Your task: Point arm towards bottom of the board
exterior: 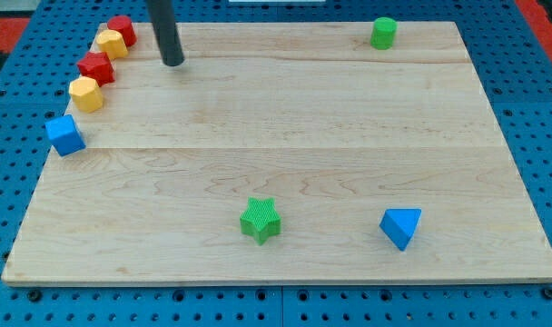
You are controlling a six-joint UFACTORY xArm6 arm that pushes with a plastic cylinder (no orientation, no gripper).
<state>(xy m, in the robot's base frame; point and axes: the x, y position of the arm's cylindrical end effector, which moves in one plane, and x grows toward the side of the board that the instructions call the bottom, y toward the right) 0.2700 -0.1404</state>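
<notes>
My tip (172, 63) rests on the wooden board (285, 118) near the view's top left. The dark rod rises from it out of the view's top. Just left of the tip runs a diagonal row of blocks: a red cylinder (122, 29), a yellow block (111, 44), a red star-like block (96, 67), a yellow block (85, 94) and a blue cube (65, 134) at the board's left edge. The tip touches none of them.
A green cylinder (383, 33) stands at the view's top right. A green star (260, 221) lies near the bottom middle. A blue triangle (401, 226) lies at the bottom right. A blue pegboard (530, 91) surrounds the board.
</notes>
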